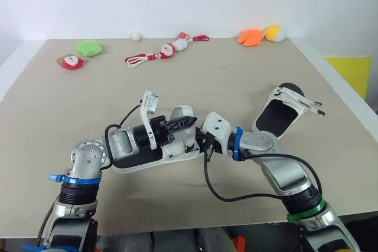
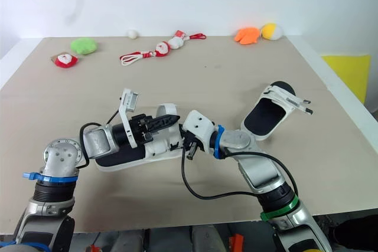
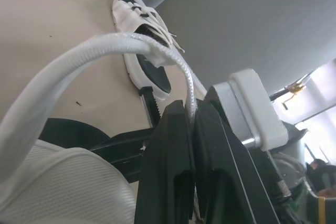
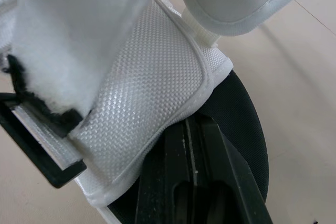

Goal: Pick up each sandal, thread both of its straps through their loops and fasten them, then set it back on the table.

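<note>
A white sandal with a black insole (image 1: 139,159) lies on the table in front of me. My left gripper (image 1: 188,123) reaches over it from the left and is shut on the thin edge of its white strap (image 3: 79,61), which arches up from the shoe. My right gripper (image 1: 199,144) presses in from the right, its fingers (image 4: 173,182) shut on the sandal's side beneath a white mesh strap (image 4: 152,93) and black buckle loop (image 4: 37,145). The second sandal (image 1: 284,110) lies to the right, apart from both grippers, its straps loose.
Small toys line the far edge: a green plush (image 1: 88,47), a red Santa (image 1: 72,62), a red-and-white rope toy (image 1: 162,53), a white ball (image 1: 136,36), orange (image 1: 250,37) and yellow (image 1: 274,32) plushes. The table's right edge runs near the second sandal.
</note>
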You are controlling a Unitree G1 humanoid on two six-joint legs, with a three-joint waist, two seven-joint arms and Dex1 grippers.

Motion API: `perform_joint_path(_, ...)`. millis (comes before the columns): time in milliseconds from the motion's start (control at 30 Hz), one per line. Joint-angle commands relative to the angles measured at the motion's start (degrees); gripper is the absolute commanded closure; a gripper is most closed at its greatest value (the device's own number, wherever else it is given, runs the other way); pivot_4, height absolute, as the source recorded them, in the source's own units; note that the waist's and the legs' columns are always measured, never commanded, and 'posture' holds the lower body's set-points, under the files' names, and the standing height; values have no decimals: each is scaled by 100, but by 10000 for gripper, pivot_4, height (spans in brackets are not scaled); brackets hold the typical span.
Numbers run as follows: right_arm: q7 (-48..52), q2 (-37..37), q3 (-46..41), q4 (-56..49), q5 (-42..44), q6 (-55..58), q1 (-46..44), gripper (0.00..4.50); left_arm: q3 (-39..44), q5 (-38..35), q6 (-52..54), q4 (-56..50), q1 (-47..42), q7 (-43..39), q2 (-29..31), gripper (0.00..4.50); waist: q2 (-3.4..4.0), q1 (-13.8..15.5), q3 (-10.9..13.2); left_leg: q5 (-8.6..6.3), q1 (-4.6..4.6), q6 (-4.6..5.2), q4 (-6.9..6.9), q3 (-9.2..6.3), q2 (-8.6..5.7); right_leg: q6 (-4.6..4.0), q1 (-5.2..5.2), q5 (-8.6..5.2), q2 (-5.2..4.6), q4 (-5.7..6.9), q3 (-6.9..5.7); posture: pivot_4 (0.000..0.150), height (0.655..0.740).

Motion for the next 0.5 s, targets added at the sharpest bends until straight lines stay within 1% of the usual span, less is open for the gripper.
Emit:
perform_joint_path(33, -36, -1, 125, 66, -68, 75, 62, 45000, 20, 12, 53, -139, 31, -35, -91, 43740, 0, 0, 0, 0, 0, 0, 0, 0, 0, 0, 0, 0, 0, 0, 0, 1500, 7400)
perform_joint_path(500, -20, 21, 145, 130, -78, 34, -5, 45000, 233, -176, 183, -108, -93, 40, -252, 43740, 0, 0, 0, 0, 0, 0, 0, 0, 0, 0, 0, 0, 0, 0, 0, 1500, 7400)
